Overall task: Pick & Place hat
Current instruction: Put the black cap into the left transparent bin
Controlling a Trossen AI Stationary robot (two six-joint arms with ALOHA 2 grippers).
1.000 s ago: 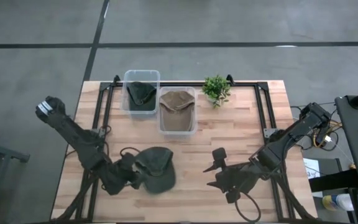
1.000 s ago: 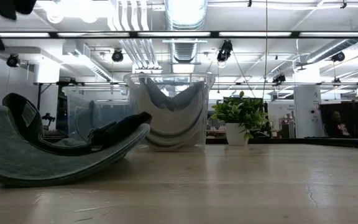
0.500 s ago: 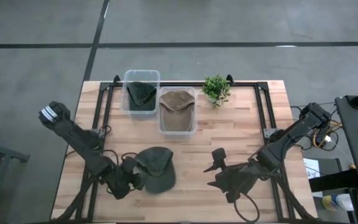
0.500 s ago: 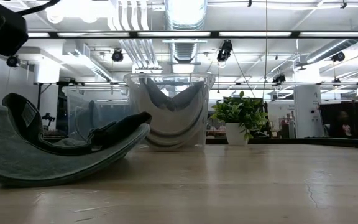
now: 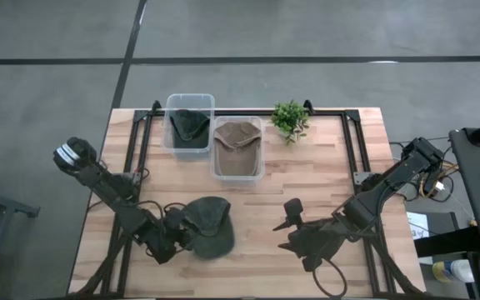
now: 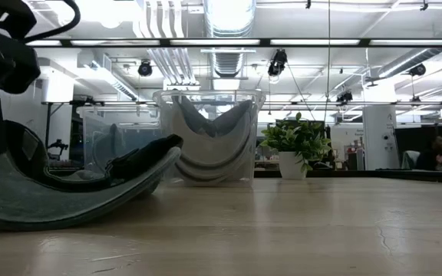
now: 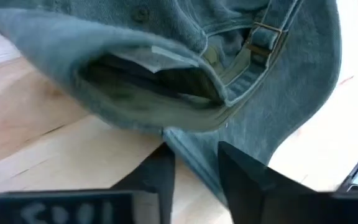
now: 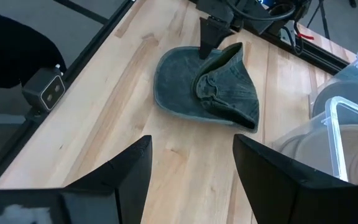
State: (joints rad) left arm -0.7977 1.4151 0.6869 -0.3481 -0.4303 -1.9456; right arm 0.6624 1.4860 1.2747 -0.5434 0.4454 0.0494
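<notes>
The left gripper (image 5: 179,242) has closed in on the hat's (image 5: 209,225) 9 o'clock edge, fingers (image 7: 247,177) straddling the brim. The right gripper (image 5: 292,227) waits at 3 o'clock, jaws apart.

No readable text, label or number anywhere.

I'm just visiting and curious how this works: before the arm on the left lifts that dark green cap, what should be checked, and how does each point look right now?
1. Left gripper at the dark green cotton cap: ok, its fingers straddle the cap's edge on the wooden table.
2. Firm hold on the cap: cannot tell, the jaws stand partly closed around the fabric.
3. Right gripper out of the way: ok, it waits open, apart from the cap.
4. Clear plastic bins free to take it: not ok, one bin holds a dark cap, the other bin a tan cap.
5. Small potted plant clear of the path: ok, it stands beside the bins.
</notes>
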